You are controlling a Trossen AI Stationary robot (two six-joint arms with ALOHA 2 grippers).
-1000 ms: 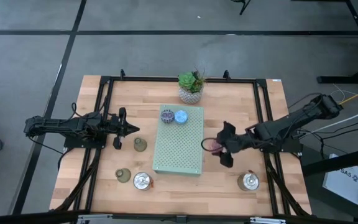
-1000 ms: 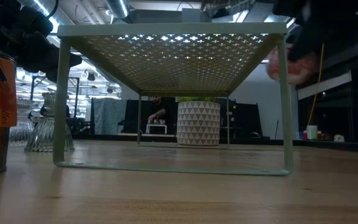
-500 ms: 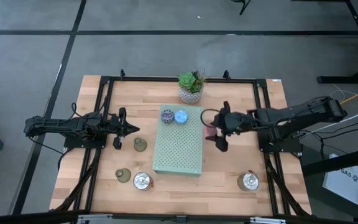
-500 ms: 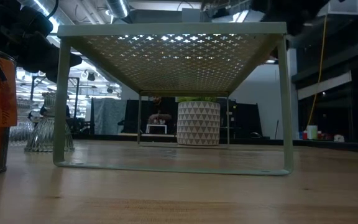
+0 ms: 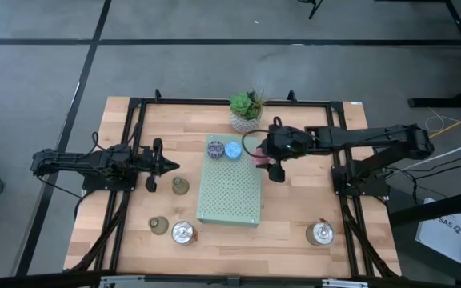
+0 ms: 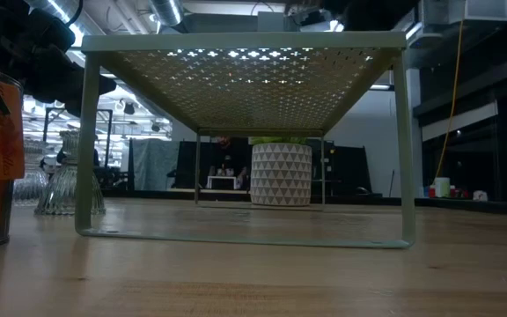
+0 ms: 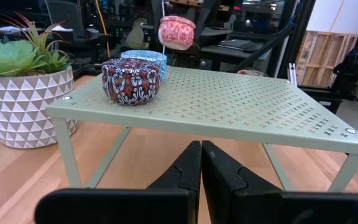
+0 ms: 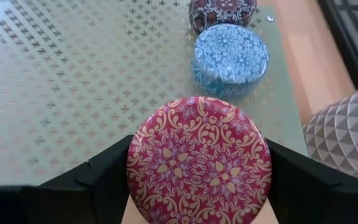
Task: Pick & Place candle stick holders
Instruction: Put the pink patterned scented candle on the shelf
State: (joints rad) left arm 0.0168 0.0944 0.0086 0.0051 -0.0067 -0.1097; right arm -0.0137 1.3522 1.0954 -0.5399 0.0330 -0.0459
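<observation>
- Two holders already stand on the green perforated shelf (image 5: pixel 229 190): the purple holder (image 5: pixel 214 148) and the blue holder (image 5: pixel 233 150), touching or nearly touching side by side at its far end, nearest the succulent pot (image 5: pixel 246 121).
- The right gripper (image 5: pixel 267 159) carries the pink holder (image 8: pixel 198 165), clamped between its two fingers, in the air at the shelf's far right edge, just beside the blue one; it looks ready to be set down third in the row.
- Four holders are left on the bench (image 5: pixel 294 228): an olive one (image 5: pixel 181 186) and another olive one (image 5: pixel 159 225) left of the shelf, a silver holder (image 5: pixel 183 234) near the front left, and a second silver holder (image 5: pixel 320 234) at the front right.
- The left gripper (image 5: pixel 169 166) is closed and empty, waiting near the first olive holder.
- Room: most of the shelf top is bare toward the front. The tight spot is the far right corner, where the pink holder sits between the blue holder and the shelf edge, with the pot close behind.
</observation>
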